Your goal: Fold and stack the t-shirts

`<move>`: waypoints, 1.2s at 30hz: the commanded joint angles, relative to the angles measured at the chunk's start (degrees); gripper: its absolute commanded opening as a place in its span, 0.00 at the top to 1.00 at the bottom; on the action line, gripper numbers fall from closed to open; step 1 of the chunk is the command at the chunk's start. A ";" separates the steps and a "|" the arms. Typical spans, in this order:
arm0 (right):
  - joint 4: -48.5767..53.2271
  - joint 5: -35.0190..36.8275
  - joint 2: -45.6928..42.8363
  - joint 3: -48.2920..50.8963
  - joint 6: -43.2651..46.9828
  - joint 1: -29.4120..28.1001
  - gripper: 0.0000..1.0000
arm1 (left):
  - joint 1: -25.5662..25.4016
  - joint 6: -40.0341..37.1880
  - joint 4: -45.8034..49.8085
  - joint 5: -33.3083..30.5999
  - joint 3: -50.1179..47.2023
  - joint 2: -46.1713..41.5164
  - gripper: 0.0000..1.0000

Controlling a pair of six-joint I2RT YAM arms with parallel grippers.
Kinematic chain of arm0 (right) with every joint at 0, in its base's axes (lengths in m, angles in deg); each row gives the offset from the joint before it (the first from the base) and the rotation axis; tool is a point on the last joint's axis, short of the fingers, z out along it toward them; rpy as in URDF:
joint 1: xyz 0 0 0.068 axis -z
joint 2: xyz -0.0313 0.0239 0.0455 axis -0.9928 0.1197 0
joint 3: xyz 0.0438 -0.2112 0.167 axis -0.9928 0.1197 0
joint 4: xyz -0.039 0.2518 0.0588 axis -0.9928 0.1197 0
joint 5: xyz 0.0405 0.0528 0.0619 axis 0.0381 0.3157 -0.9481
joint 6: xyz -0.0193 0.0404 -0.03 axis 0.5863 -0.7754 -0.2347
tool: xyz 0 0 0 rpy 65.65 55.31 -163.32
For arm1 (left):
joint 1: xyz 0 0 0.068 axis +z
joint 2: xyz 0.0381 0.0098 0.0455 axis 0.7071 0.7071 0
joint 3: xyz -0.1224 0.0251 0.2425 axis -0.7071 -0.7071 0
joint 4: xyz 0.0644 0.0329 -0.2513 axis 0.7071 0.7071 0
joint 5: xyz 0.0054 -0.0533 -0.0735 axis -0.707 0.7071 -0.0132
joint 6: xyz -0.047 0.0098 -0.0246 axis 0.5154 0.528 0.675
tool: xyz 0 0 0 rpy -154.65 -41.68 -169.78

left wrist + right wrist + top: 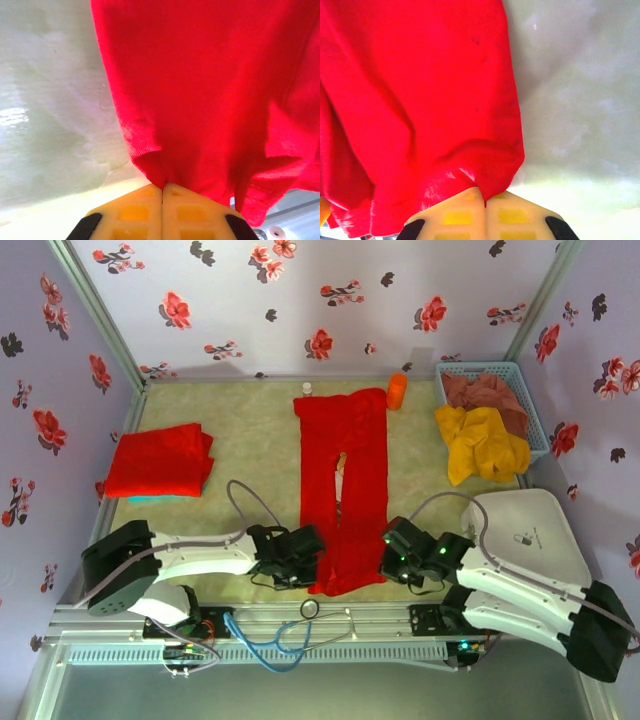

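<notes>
A bright red t-shirt point(343, 480) lies folded into a long narrow strip down the middle of the table, a small picture showing in its centre gap. My left gripper point(312, 542) is shut on the strip's near left corner; in the left wrist view the red cloth point(210, 90) is pinched between the yellow pads point(135, 210). My right gripper point(388, 545) is shut on the near right corner, with the red hem point(420, 100) caught between its pads point(512, 215). A second red t-shirt point(160, 460) lies folded at the left.
A blue basket point(520, 375) at the back right holds brown and yellow clothes point(480, 440) that spill over its rim. An orange bottle point(397, 391) and a small white cap point(306, 389) stand behind the strip. A white case point(530, 530) lies at the right, cables point(290, 635) along the near edge.
</notes>
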 commanded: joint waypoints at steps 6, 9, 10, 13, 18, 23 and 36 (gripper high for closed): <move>1.59 5.37 1.04 -8.27 3.86 5.21 1.00 | 6.82 -7.30 5.22 -1.36 5.30 -5.09 1.00; 1.76 3.71 3.68 -11.43 7.96 9.69 1.00 | 10.56 -12.60 9.33 -1.37 10.95 -4.03 1.00; 1.58 3.29 4.57 -12.59 9.12 10.98 1.00 | 11.82 -14.37 10.95 -1.40 12.97 -3.51 1.00; -0.13 2.34 7.38 -15.92 12.45 14.09 1.00 | 15.43 -18.82 13.69 -1.40 16.99 -1.81 1.00; -1.41 0.88 14.66 -22.58 17.59 18.92 1.00 | 20.41 -25.53 16.90 -1.21 24.91 3.32 1.00; -3.87 -0.95 20.63 -27.01 21.57 23.53 1.00 | 25.25 -30.69 19.01 -1.00 31.93 8.20 1.00; -9.93 -10.26 38.81 -39.88 29.20 34.00 1.00 | 33.43 -42.04 18.98 2.22 47.28 22.27 1.00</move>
